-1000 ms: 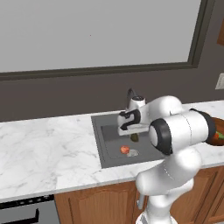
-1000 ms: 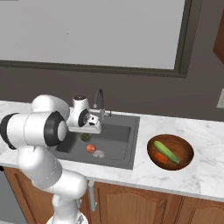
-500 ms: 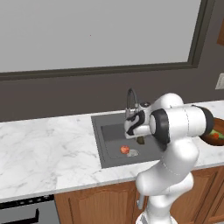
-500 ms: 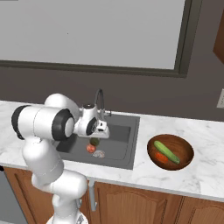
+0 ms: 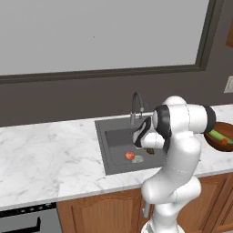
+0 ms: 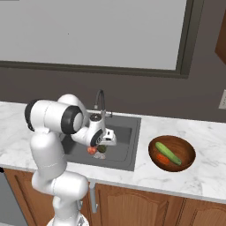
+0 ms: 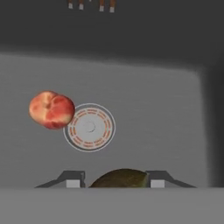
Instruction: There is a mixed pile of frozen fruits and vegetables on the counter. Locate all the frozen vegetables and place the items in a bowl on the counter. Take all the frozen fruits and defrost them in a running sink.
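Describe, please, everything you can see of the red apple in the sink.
The red apple is small and round, its skin red mottled with pale yellow. It lies loose on the dark grey sink floor, right beside the round metal drain, its edge overlapping the drain's rim. The end effector is clear of it.

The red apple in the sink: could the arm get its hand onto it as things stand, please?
Probably not right away. The hand hangs directly above the sink, with open space down to the red apple beside the drain, but its fingers are shut on the dark green fruit.
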Tool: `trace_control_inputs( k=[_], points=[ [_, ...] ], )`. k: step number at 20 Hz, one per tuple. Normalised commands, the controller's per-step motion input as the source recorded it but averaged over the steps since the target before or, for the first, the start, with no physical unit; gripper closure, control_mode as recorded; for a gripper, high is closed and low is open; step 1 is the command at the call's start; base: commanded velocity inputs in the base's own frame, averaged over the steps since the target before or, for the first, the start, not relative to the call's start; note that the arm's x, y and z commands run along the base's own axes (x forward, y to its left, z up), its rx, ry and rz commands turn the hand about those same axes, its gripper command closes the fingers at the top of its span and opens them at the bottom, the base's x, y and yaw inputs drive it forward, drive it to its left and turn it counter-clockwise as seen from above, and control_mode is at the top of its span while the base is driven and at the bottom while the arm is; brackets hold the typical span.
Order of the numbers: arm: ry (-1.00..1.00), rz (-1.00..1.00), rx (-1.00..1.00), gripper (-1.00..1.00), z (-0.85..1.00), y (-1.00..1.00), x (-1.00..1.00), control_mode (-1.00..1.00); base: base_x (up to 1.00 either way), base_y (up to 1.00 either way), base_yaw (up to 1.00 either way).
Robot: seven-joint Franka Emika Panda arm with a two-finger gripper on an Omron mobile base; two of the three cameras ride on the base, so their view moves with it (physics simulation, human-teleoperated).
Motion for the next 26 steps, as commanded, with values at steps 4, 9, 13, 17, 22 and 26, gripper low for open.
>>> trace_control_inputs(
  k=[4,9,13,17,22,26],
  points=[
    [-0.01,0.01,0.0,1.0,-0.34,-0.17,0.34,-1.0,0.0,0.0,0.0],
    [-0.02,0.01,0.0,1.0,-0.33,-0.15,0.37,-1.0,0.0,0.0,0.0],
    [-0.02,0.01,0.0,1.0,-0.33,-0.13,0.28,-1.0,0.0,0.0,0.0],
    [-0.03,0.01,0.0,1.0,-0.35,-0.11,0.22,-1.0,0.0,0.0,0.0],
    [-0.05,0.03,0.0,1.0,-0.25,-0.03,0.13,-1.0,0.0,0.0,0.0],
    [-0.01,0.03,0.01,-1.0,-0.11,0.0,0.02,-1.0,0.0,0.0,0.0]
  ],
)
